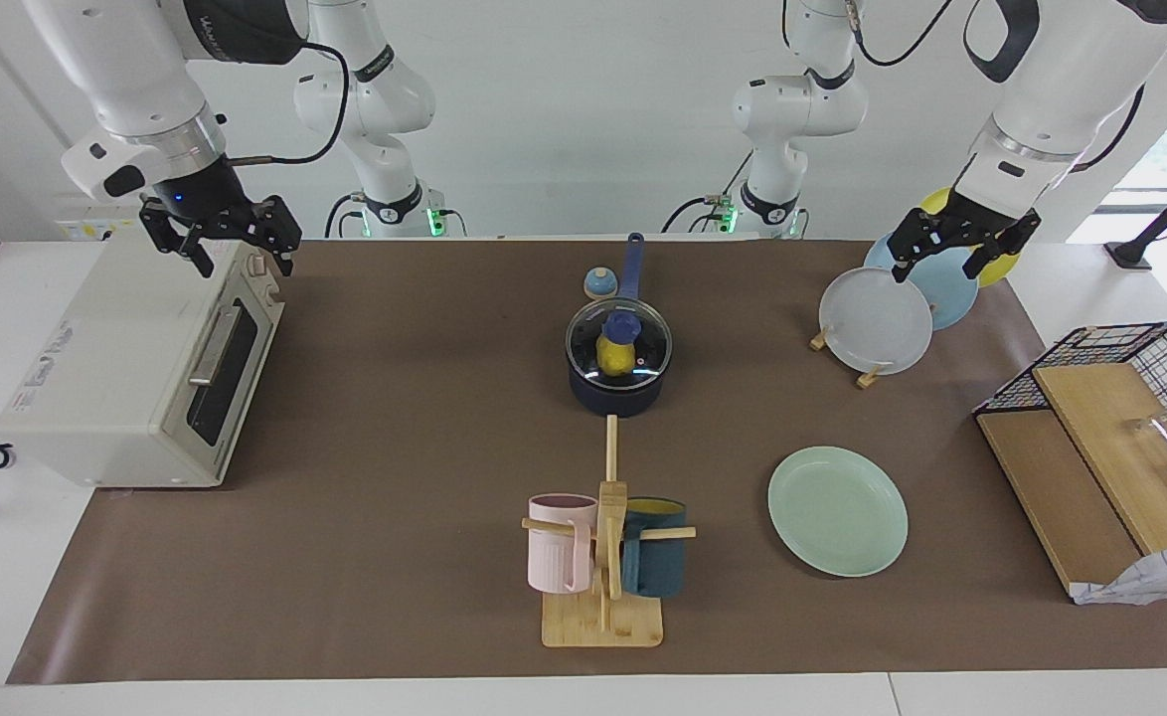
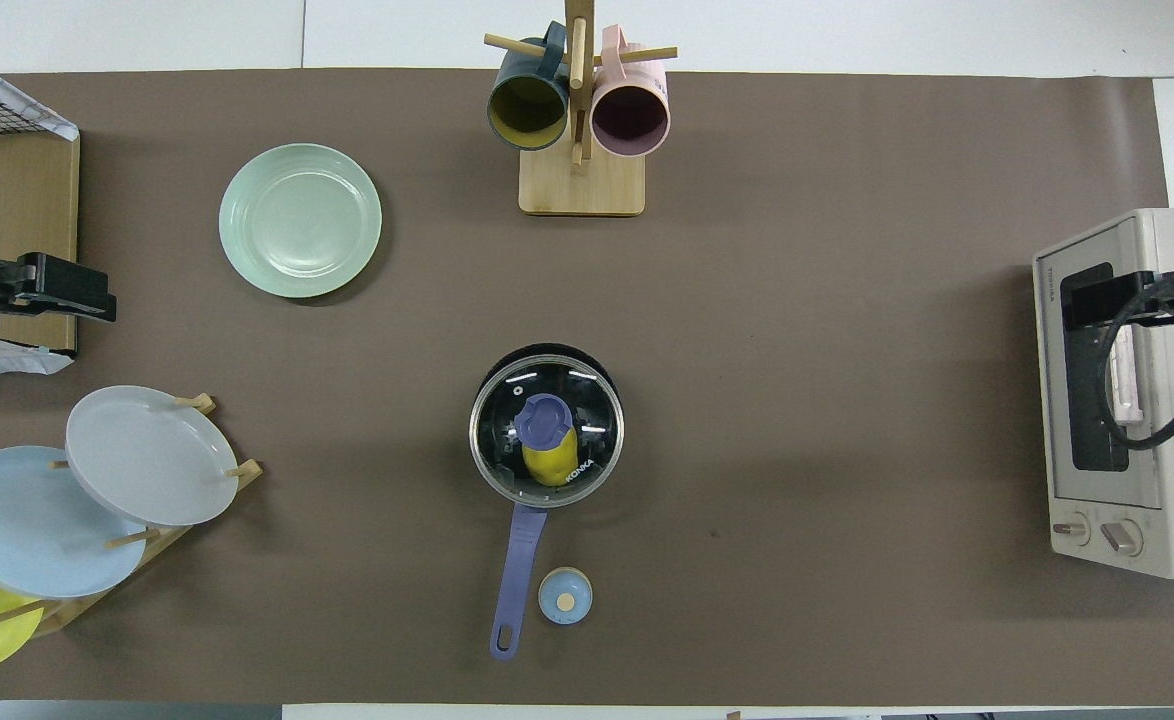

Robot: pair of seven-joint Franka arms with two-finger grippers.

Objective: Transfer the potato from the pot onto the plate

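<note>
The dark navy pot (image 1: 619, 392) (image 2: 547, 355) stands mid-table with its long blue handle (image 2: 517, 580) toward the robots. A glass lid with a blue knob (image 1: 622, 325) (image 2: 543, 420) covers it. The yellow potato (image 1: 611, 357) (image 2: 550, 464) lies inside and shows through the glass. The mint-green plate (image 1: 838, 510) (image 2: 300, 220) lies flat, farther from the robots, toward the left arm's end. My left gripper (image 1: 941, 267) (image 2: 67, 295) is open and empty, up near the plate rack. My right gripper (image 1: 244, 261) (image 2: 1097, 300) is open and empty, up over the toaster oven.
A mug tree (image 1: 603, 557) (image 2: 579, 150) with a pink and a teal mug stands farther from the robots than the pot. A rack (image 1: 877, 323) (image 2: 147, 455) holds grey, blue and yellow plates. There is also a toaster oven (image 1: 136, 378), a small blue round object (image 2: 565, 596) by the pot handle, and a wire basket with boards (image 1: 1110, 428).
</note>
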